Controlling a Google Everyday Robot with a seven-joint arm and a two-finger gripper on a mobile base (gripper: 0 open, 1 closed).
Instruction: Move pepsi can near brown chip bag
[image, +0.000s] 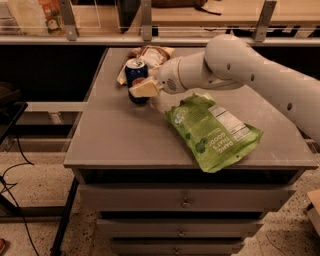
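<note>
The pepsi can (135, 72) is dark blue with a silver top and stands upright at the back left of the grey table (115, 135). My gripper (138, 86) is opening around it: one tan finger (145, 89) crosses the can's front and the other is hidden behind it. The brown chip bag (150, 56) lies just behind the can, against the table's back edge, with little gap between them. My white arm (240, 65) reaches in from the right.
A large bright green bag (212, 131) lies flat at the table's front right, under the arm. A rail with posts (145, 22) runs behind the table. Drawers (185, 200) are below the top. Cables lie on the floor at the left.
</note>
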